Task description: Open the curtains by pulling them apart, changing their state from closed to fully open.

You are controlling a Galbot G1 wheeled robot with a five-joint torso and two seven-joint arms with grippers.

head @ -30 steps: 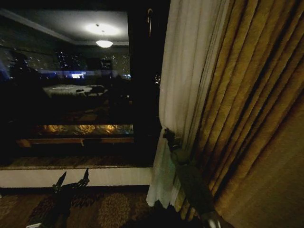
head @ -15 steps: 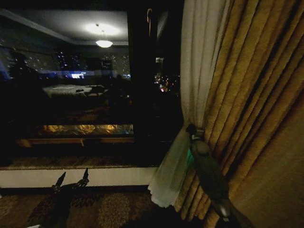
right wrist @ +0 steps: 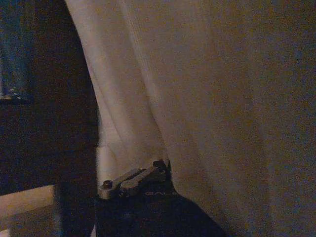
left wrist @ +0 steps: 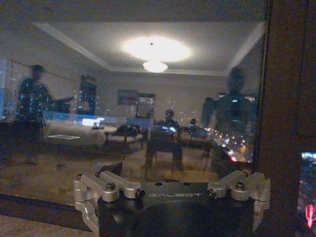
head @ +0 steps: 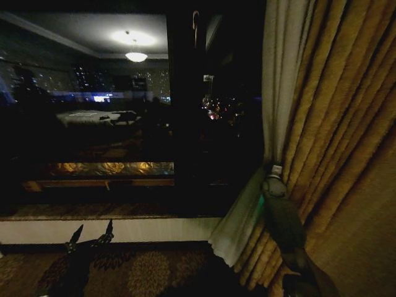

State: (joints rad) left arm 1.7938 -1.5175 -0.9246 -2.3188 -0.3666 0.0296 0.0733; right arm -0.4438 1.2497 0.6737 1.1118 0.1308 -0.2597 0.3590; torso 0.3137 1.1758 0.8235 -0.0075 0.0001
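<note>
The right sheer off-white curtain point(head: 276, 93) hangs gathered into a narrow band against the golden drape. It is cinched at mid-height, where my right gripper point(head: 272, 171) is shut on its fabric, and its lower part flares out to the left toward the floor. In the right wrist view the curtain point(right wrist: 197, 98) folds over my right gripper point(right wrist: 163, 170), and one finger point(right wrist: 127, 181) shows beside the cloth. My left gripper point(head: 91, 237) waits well above the floor in front of the window, open and holding nothing. The left wrist view shows my left gripper point(left wrist: 170, 185) with its jaws spread wide.
Thick golden-yellow drapes point(head: 337, 136) fill the right side. A dark window pane point(head: 93, 111) reflects the lit room, with a dark vertical frame post point(head: 185, 111) beside it. A white sill point(head: 142, 229) runs below, above patterned carpet point(head: 142, 272).
My right gripper has pulled the sheer curtain further to the right, baring more dark glass between the frame post and the fabric. The left arm has stayed put.
</note>
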